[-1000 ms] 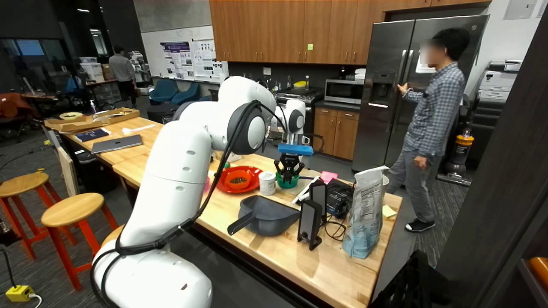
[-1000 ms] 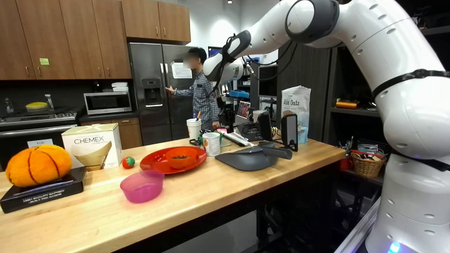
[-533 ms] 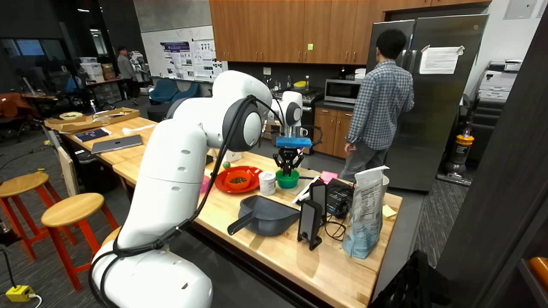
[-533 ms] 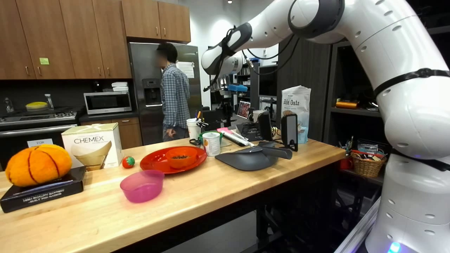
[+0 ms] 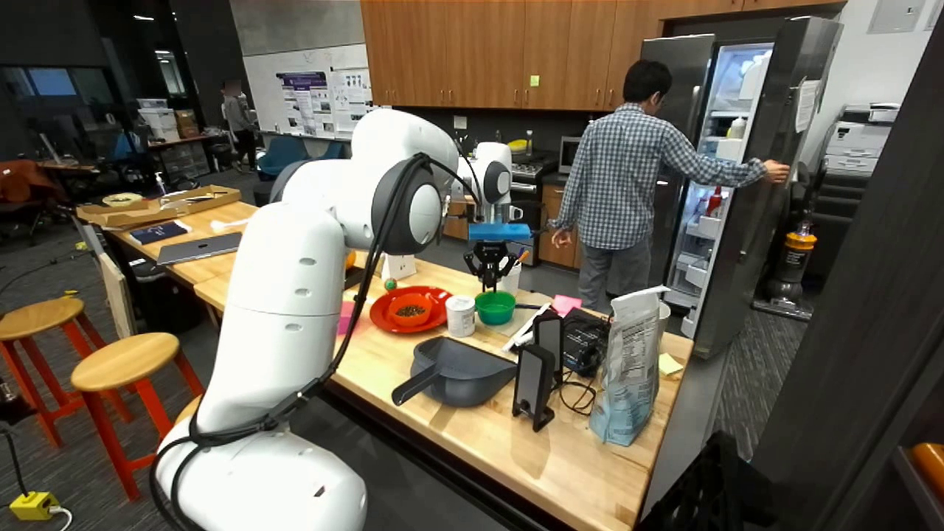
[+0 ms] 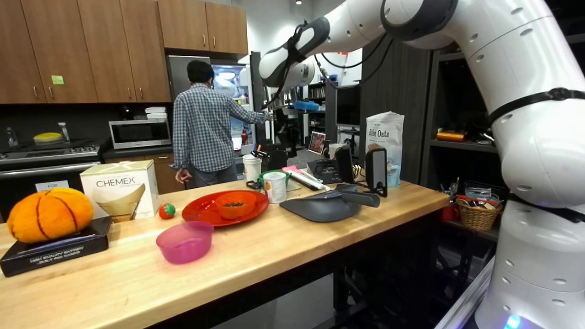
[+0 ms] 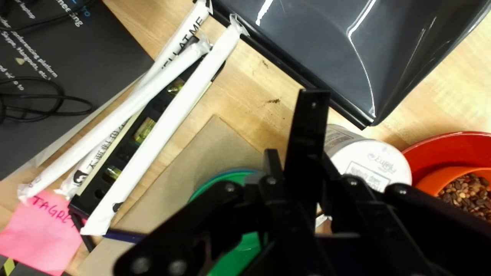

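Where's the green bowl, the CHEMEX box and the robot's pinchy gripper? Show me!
Green bowl (image 5: 495, 312): in an exterior view, on its outside wall.
CHEMEX box (image 6: 119, 192): in an exterior view, on its printed front.
Gripper (image 5: 490, 285): in an exterior view, between its closed fingertips.

A box (image 6: 121, 189) reads "CHEMEX", a bag (image 6: 385, 136) "Oats", a paper (image 6: 51, 186) "FOR".

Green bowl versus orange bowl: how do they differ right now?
The orange bowl sits on the red plate; the green bowl stands off it.
The orange bowl holds brown, seed-like bits; the green bowl's inside is mostly hidden, so I can't tell its contents.
The closed gripper is nearer the green bowl than the orange bowl.
Both stand upright and open-topped.
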Controlling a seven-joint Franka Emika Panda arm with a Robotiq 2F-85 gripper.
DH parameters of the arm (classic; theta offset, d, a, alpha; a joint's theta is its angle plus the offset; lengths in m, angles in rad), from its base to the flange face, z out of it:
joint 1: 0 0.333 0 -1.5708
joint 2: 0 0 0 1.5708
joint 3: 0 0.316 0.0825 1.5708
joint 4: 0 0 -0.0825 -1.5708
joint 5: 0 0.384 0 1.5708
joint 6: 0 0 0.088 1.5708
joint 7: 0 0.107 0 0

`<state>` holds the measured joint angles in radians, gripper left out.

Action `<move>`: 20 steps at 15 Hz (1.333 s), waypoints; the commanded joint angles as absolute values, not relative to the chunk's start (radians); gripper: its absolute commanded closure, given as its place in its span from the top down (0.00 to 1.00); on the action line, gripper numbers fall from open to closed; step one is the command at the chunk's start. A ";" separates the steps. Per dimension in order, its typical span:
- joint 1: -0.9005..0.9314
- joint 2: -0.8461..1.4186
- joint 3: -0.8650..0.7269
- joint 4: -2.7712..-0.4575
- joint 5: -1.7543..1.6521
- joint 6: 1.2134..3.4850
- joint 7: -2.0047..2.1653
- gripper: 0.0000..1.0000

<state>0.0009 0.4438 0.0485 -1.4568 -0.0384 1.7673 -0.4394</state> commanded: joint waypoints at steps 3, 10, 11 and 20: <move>0.002 0.290 0.059 -1.609 -0.050 1.803 -0.429 0.06; 0.005 0.132 0.056 -1.796 -0.039 1.844 -0.431 0.06; 0.007 0.112 0.057 -1.819 -0.034 1.844 -0.435 0.06; 0.039 0.001 0.069 -1.982 0.008 1.816 -0.472 0.06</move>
<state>0.0347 0.0625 0.0673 -1.9135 -0.0162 1.8174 -0.4465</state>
